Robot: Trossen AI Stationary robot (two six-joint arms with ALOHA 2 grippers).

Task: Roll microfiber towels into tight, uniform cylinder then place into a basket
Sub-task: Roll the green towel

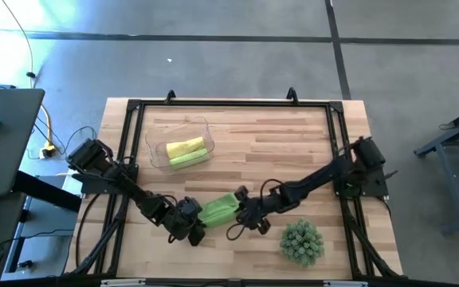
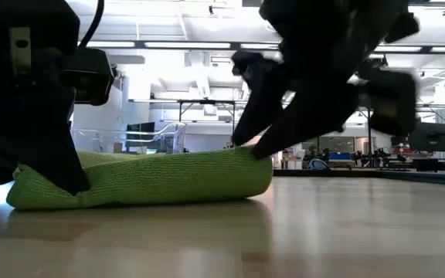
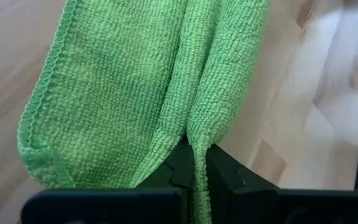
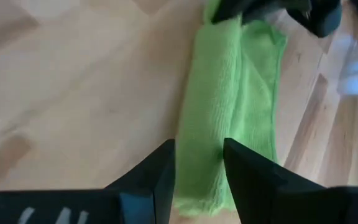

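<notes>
- High: my left gripper (image 1: 194, 226) and right gripper (image 1: 244, 212) sit at opposite ends of the rolled lime towel (image 1: 220, 210), near the table (image 1: 293, 143) front edge. Basket (image 1: 156, 137) farther back holds a yellow roll (image 1: 185, 147) and a lime roll (image 1: 188, 159).
- Low: towel (image 2: 168, 179) lies flat, both grippers touching its ends.
- Left wrist: fingers (image 3: 176, 168) pinched tight on a towel fold (image 3: 199, 124).
- Right wrist: fingers (image 4: 160, 171) apart, straddling the roll's end (image 4: 207, 137), not squeezing.
</notes>
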